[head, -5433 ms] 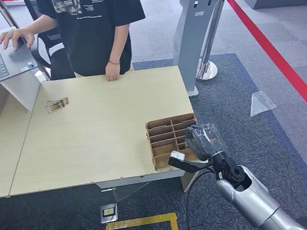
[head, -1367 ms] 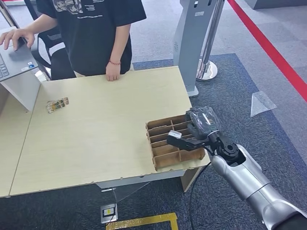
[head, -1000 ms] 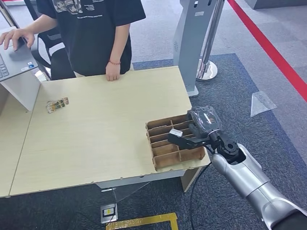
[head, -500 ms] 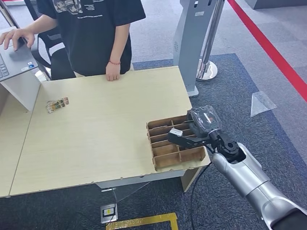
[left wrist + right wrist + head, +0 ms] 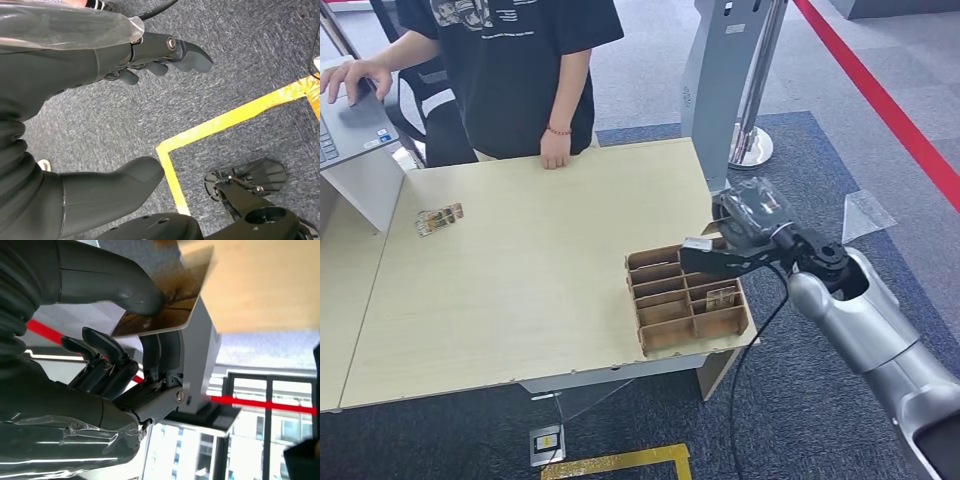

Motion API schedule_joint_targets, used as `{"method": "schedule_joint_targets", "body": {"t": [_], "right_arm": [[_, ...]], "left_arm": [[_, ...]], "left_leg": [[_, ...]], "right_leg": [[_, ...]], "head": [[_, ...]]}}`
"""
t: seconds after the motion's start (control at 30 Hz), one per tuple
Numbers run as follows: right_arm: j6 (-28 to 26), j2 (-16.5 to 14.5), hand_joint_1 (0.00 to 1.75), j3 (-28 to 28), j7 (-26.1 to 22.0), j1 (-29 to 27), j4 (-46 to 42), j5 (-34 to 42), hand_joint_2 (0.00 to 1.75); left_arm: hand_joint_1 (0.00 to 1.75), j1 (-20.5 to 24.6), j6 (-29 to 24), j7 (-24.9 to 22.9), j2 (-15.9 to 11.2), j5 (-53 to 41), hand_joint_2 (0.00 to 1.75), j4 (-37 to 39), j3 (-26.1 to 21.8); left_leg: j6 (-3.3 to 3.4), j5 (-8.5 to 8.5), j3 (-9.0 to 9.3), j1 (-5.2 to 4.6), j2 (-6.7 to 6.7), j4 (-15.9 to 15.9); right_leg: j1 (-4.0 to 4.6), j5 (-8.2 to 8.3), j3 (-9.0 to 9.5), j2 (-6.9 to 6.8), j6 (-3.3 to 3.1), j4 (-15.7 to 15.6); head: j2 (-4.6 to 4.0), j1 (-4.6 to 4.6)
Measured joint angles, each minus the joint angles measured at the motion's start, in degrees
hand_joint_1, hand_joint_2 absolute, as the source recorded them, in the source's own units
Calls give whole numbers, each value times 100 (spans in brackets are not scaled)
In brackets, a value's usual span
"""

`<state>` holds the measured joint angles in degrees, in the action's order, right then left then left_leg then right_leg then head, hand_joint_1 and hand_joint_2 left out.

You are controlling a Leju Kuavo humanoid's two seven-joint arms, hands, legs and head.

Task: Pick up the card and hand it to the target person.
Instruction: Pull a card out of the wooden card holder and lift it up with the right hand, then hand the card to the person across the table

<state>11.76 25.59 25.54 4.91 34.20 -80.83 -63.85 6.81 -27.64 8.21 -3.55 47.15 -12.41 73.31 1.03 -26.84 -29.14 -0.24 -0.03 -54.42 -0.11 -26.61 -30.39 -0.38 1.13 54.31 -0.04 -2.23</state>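
Left hand (image 5: 113,65) hangs low over carpet, fingers apart, holding nothing. Right hand (image 5: 743,235) above the far edge of the cardboard divider tray (image 5: 682,300), thumb and fingers pinching the card (image 5: 166,300), which lies flat and juts forward past the fingertips. Another card (image 5: 720,297) stands in a tray slot. Beyond, the person (image 5: 524,70) stands across the table (image 5: 509,280), forward-left of the holding hand; hand-over likely means reaching that way.

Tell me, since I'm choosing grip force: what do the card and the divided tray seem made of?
The card, pinched by the right hand, looks like thin glossy plastic or laminate: it shows a sheen and a crisp edge. The divided tray looks like matte brown corrugated cardboard, judging by its slotted partitions.
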Motion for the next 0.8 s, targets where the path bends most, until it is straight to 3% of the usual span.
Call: {"method": "schedule_joint_targets", "body": {"t": [0.2,0.37,0.53,0.8], "right_arm": [[557,454,175,60,240,967,-754,613,175],[569,705,175,158,571,1654,-1151,1062,175],[-5,825,175,294,1055,2029,-1304,1124,175],[-1325,800,175,619,1510,1881,-1146,368,175]], "left_arm": [[0,-5,4,45,-7,11,175,0,0],[0,-6,2,76,-10,34,175,0,0],[0,-4,-23,79,-9,63,175,0,0],[0,12,-51,57,4,-4,175,0,0]], "left_leg": [[1,1,0,0,0,-2],[1,1,-2,0,0,-2],[1,1,-1,2,0,-1],[1,1,-6,3,-4,3]], "right_leg": [[0,0,0,-1,0,1],[1,0,-1,-1,0,1],[1,0,0,-1,0,0],[2,0,4,-8,0,2]], "head": [[0,0],[0,0],[0,0],[0,0]]}}
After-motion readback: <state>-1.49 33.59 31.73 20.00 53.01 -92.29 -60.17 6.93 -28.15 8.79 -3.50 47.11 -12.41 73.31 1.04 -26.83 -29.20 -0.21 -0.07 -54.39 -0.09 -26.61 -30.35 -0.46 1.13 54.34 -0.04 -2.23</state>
